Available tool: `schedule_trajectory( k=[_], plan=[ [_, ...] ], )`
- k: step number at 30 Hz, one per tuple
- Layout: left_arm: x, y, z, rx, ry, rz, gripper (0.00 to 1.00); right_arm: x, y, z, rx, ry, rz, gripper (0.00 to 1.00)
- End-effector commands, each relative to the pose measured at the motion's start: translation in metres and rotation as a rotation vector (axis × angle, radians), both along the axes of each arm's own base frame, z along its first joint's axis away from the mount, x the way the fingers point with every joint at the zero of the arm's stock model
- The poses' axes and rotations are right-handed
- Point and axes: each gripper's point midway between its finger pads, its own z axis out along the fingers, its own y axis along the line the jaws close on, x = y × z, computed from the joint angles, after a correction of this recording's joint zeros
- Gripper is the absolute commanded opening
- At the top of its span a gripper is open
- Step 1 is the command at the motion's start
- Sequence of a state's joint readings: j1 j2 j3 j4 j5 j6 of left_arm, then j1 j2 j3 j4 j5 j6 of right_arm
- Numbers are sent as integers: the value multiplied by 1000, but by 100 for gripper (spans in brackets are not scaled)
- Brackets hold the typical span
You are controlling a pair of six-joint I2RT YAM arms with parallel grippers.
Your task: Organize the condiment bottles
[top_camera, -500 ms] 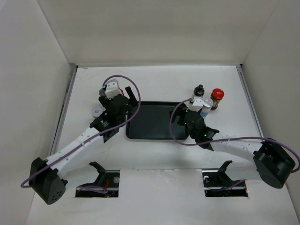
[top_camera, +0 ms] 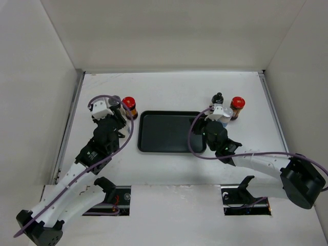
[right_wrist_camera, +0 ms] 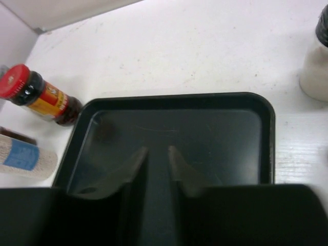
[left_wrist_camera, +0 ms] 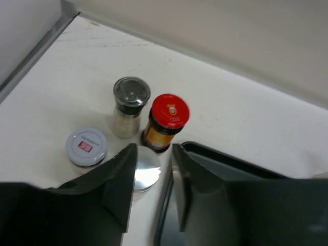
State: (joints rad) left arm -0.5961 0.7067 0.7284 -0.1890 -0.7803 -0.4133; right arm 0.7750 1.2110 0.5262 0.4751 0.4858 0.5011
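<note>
In the left wrist view four condiment bottles cluster left of the black tray (left_wrist_camera: 230, 166): a grey-capped shaker (left_wrist_camera: 130, 105), a red-capped jar (left_wrist_camera: 165, 120), a white-capped jar (left_wrist_camera: 86, 147) and a silver cap (left_wrist_camera: 147, 170). My left gripper (left_wrist_camera: 155, 151) hovers part open and empty above the silver cap. From above it (top_camera: 117, 119) hides the white and silver caps. My right gripper (right_wrist_camera: 157, 149) is part open and empty over the tray (right_wrist_camera: 179, 128). Behind it stand a black-capped bottle (top_camera: 219, 98), a red-capped jar (top_camera: 237, 106) and a blue-labelled bottle (top_camera: 225, 119).
The tray (top_camera: 171, 132) lies mid-table between the two arms. White walls close the table at the back and both sides. In the right wrist view a red-capped jar (right_wrist_camera: 36, 97) and a blue-labelled jar (right_wrist_camera: 25, 156) sit left of the tray, and a pale bottle (right_wrist_camera: 315, 66) sits at the right edge.
My left arm has drawn back and to the left, uncovering the red-capped jar and covering the white-capped one. The right gripper has barely moved.
</note>
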Motion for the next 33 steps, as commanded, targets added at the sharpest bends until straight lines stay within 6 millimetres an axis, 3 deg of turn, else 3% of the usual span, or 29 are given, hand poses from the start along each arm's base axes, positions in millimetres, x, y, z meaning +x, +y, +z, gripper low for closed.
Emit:
schedule_trajectory(
  k=[1,3,4,6,12,18,22,24,27,31,33],
  plan=[
    [-6,11,-28,88,105,32,40,1,6,17,57,-48,27,36],
    [-5,9,-40,112,155,26,73,2,6,18,57,-49,25,59],
    [-3,7,-47,124,180,19,79,2,6,20,57,-54,27,68],
    [3,3,-60,130,218,7,84,1,7,23,56,-67,29,78],
    [25,-10,-94,119,322,-41,85,3,10,15,40,-59,38,82],
    [31,-6,-118,87,358,15,82,2,10,16,41,-61,41,83],
    [41,-9,-119,76,333,17,65,1,10,19,52,-72,46,84],
    [45,-10,-113,77,325,20,48,1,11,15,46,-63,45,84],
    [40,-13,-80,87,250,13,31,0,11,17,48,-62,51,83],
    [28,-27,-14,72,101,-3,29,0,4,22,74,-84,35,84],
    [28,-46,-1,62,73,-51,29,2,-2,19,81,-75,15,82]
  ],
)
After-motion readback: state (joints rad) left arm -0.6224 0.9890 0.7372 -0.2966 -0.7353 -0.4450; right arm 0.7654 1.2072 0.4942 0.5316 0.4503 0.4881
